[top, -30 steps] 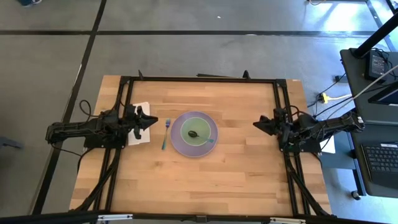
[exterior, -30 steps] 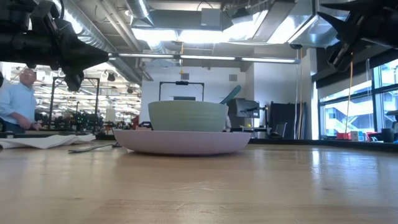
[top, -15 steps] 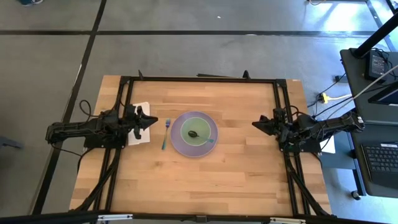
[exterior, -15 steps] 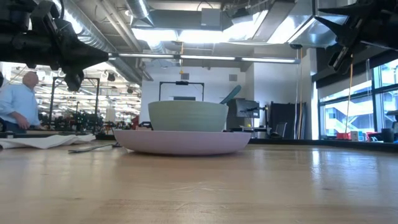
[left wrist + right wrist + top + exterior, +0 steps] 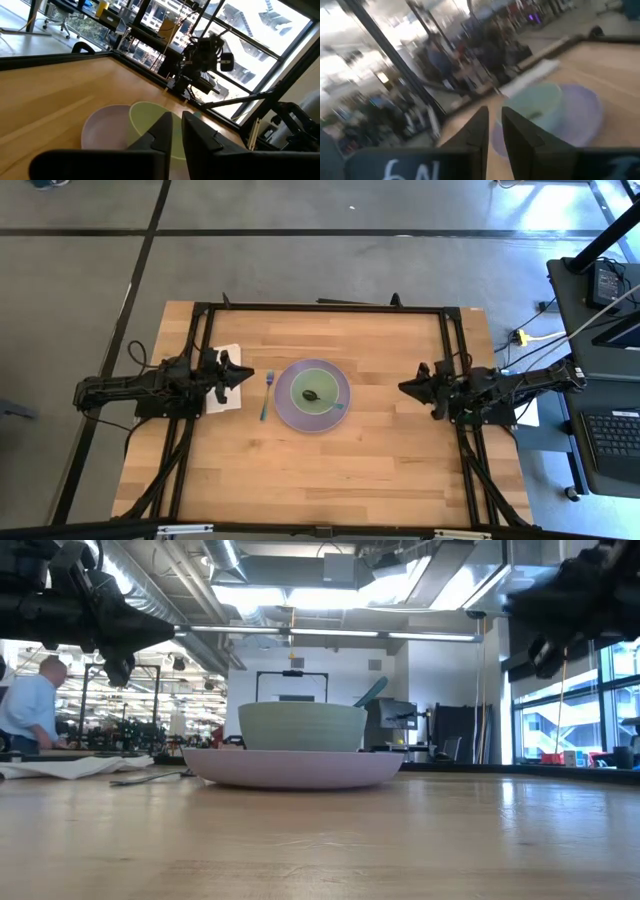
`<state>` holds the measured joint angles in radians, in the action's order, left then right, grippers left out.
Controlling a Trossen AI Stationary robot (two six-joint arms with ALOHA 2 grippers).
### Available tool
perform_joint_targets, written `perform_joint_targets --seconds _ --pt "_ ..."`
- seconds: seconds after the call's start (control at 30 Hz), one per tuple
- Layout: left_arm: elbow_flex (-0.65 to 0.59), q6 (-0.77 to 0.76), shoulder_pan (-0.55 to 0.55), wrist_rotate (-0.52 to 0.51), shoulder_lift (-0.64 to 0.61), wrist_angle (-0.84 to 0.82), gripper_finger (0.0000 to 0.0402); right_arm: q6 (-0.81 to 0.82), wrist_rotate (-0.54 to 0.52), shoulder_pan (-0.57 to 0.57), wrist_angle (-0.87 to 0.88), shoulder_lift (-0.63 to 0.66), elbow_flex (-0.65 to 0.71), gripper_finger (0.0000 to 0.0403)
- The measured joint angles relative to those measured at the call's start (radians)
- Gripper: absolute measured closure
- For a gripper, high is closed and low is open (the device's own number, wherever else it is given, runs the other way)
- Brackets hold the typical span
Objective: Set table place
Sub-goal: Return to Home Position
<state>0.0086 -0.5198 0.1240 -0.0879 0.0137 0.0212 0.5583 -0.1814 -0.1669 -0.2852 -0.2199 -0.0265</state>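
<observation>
A lilac plate (image 5: 313,408) lies at the middle of the wooden table (image 5: 330,470). A pale green bowl (image 5: 314,387) stands on it, with a teal-handled spoon (image 5: 325,400) inside. A blue-handled fork (image 5: 265,396) lies left of the plate. A white napkin (image 5: 223,402) lies at the left edge, partly under my left arm. My left gripper (image 5: 245,373) hovers shut and empty above the table, just left of the fork. My right gripper (image 5: 403,387) hovers shut and empty to the right of the plate. The low view shows bowl (image 5: 300,727) and plate (image 5: 300,768).
Black rails (image 5: 320,308) run along the table's edges. Bare wood lies right of the plate and along the near side. A person (image 5: 30,710) stands in the room beyond the table. A desk with a laptop (image 5: 610,440) stands off the table's right side.
My right gripper has gone down a little, with hardly any sideways movement, staying shut. My left gripper and the tableware have kept still.
</observation>
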Motion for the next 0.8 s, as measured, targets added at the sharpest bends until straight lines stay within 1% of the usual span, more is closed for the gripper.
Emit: perform_joint_targets --seconds 0.37,0.5,0.63,0.8 --pt "0.000 0.000 0.000 0.000 0.000 0.000 0.0348 -0.122 0.000 0.000 0.288 -0.001 0.001 0.0346" --pt "0.000 0.000 0.000 0.000 0.000 0.000 0.0342 -0.132 0.011 0.000 0.290 -0.006 0.001 0.0346" --pt "0.000 0.000 0.000 0.000 0.000 0.000 0.0338 -0.096 0.018 0.000 0.290 -0.006 0.001 0.0346" --pt "0.000 0.000 0.000 0.000 0.000 0.000 0.0333 -0.092 0.018 0.000 0.289 -0.006 0.001 0.0346"
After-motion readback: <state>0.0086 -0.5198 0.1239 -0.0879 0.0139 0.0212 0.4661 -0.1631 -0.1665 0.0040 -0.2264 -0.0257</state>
